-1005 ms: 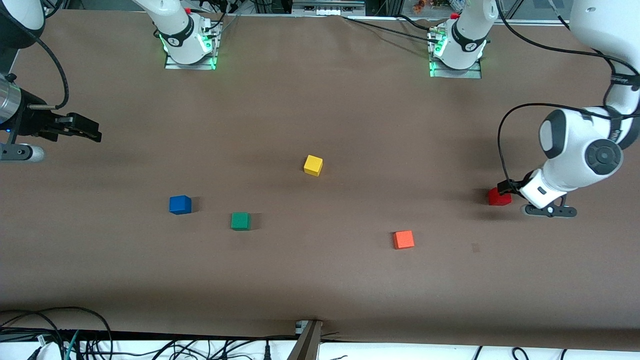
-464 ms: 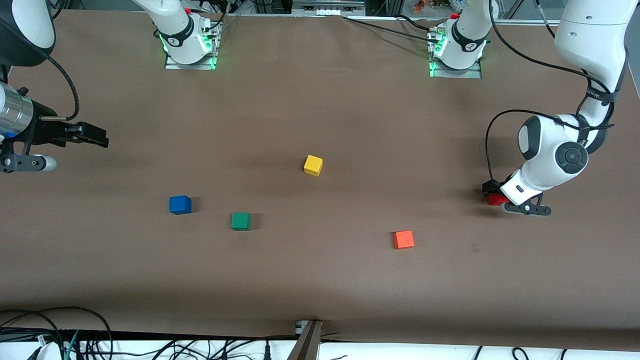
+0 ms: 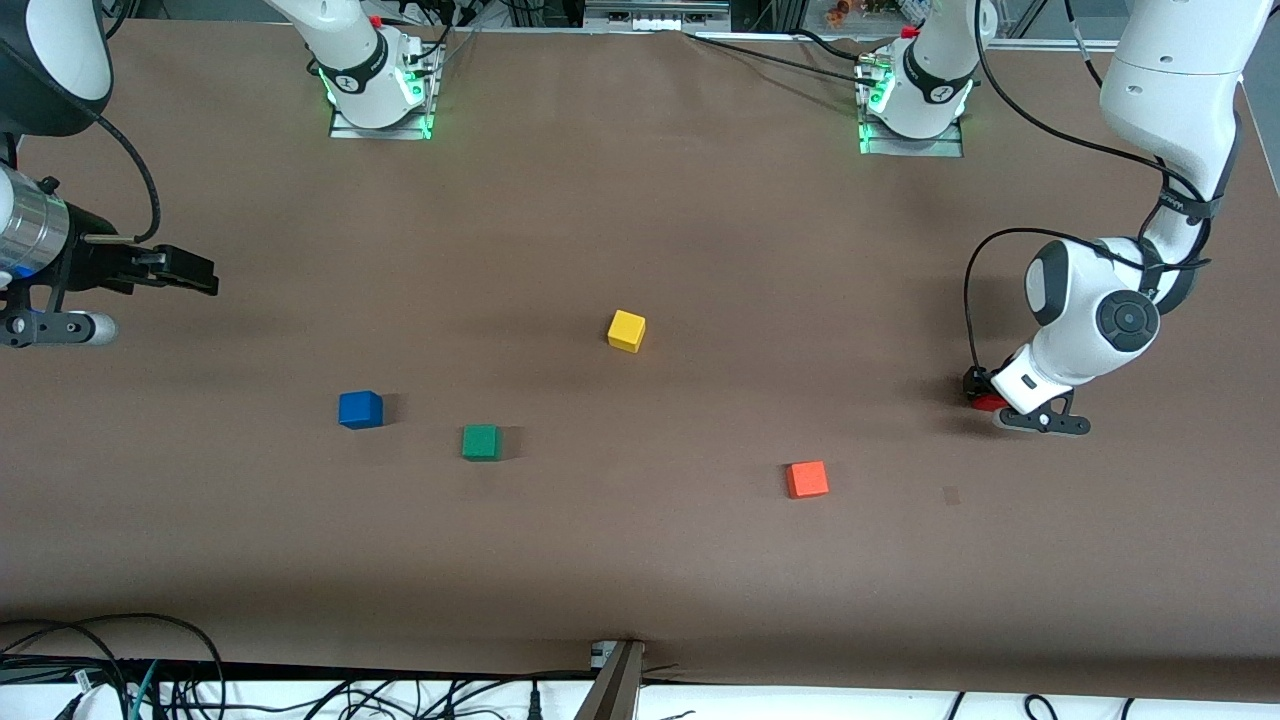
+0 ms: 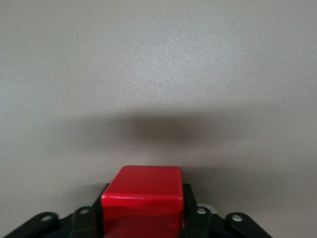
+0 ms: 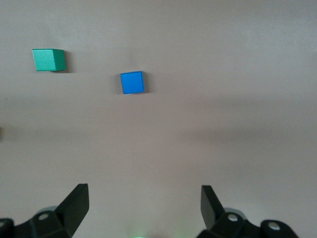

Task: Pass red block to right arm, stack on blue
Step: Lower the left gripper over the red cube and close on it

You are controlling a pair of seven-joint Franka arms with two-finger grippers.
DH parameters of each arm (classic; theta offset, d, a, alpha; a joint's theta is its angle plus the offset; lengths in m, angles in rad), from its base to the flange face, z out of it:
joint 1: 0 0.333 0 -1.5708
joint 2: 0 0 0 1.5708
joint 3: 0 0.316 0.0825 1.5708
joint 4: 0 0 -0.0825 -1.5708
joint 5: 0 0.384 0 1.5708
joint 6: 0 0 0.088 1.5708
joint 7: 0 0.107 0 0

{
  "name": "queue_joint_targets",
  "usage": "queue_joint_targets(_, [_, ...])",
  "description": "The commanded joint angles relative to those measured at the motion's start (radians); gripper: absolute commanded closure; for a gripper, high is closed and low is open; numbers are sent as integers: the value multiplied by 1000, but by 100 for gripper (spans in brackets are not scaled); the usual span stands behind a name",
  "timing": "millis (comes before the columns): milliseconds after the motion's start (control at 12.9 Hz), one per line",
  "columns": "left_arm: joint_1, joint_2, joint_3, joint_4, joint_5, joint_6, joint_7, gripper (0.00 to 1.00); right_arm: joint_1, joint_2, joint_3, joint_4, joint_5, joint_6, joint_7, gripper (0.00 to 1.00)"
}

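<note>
The red block (image 3: 986, 403) lies at the left arm's end of the table, mostly covered by my left gripper (image 3: 983, 392), which is down at the table surface. In the left wrist view the red block (image 4: 142, 191) fills the space between the black fingers, and the left gripper (image 4: 142, 201) is closing on it. The blue cube (image 3: 360, 409) rests toward the right arm's end. My right gripper (image 3: 192, 272) hovers open and empty over that end; its wrist view shows the blue cube (image 5: 132, 82) ahead of the open right gripper (image 5: 144, 198).
A green cube (image 3: 481, 441) sits beside the blue one, slightly nearer the front camera. A yellow cube (image 3: 626, 330) lies mid-table. An orange cube (image 3: 806, 479) sits nearer the front camera than the red block. Cables run along the table's front edge.
My left gripper came down around the red block and began closing on it, hiding most of it. The right gripper stayed almost in place.
</note>
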Motion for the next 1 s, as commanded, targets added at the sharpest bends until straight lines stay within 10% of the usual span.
queue_joint_targets(0, [19, -6, -4, 3, 17, -11, 17, 88, -4, 3, 1, 13, 13, -14, -8, 0])
queue_joint_targets(695, [59, -68, -154, 69, -118, -102, 363, 99, -1, 31, 6, 15, 16, -8, -8, 0])
queue_joint_targets(927, [124, -65, -295, 83, -324, -100, 630, 100, -2, 67, 8, 15, 175, -5, -7, 0])
